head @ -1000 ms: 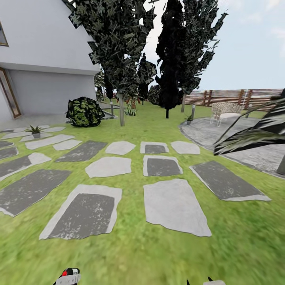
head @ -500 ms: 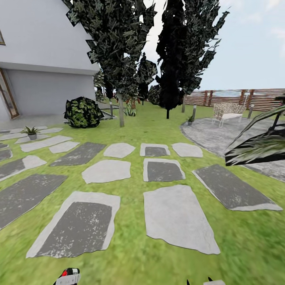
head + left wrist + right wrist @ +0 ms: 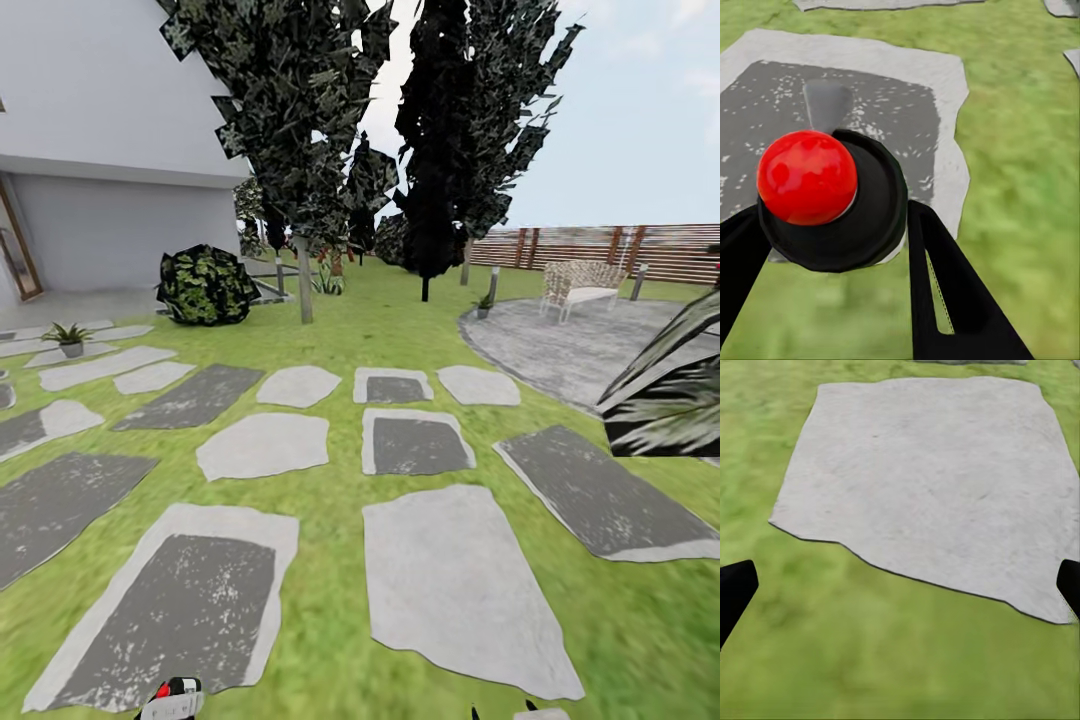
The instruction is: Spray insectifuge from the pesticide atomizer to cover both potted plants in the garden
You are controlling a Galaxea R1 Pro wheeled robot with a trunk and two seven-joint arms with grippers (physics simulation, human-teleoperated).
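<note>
The pesticide atomizer (image 3: 832,195), a dark round bottle with a red ball tip, sits between the black fingers of my left gripper (image 3: 832,232), which is shut on it. Its red spot (image 3: 163,690) also peeks in at the head view's lower edge, over the near edge of a grey stepping stone. My right gripper (image 3: 900,585) is open and empty above a pale stepping stone (image 3: 937,472). One potted plant (image 3: 69,340) stands far off at the left near the house. A second small potted plant (image 3: 484,302) sits at the rim of the round paved patch (image 3: 570,345).
Grey stepping stones (image 3: 415,445) lie across the grass ahead. A dark leafy shrub (image 3: 205,285) and tall trees (image 3: 300,150) stand behind them. Large striped leaves (image 3: 670,395) reach in from the right. A white chair (image 3: 578,283) and slatted fence (image 3: 600,245) stand at the back right.
The whole head view has shifted: the stones have slid closer and lower, the left potted plant and shrub further left, the striped leaves further right. Both grippers look unchanged.
</note>
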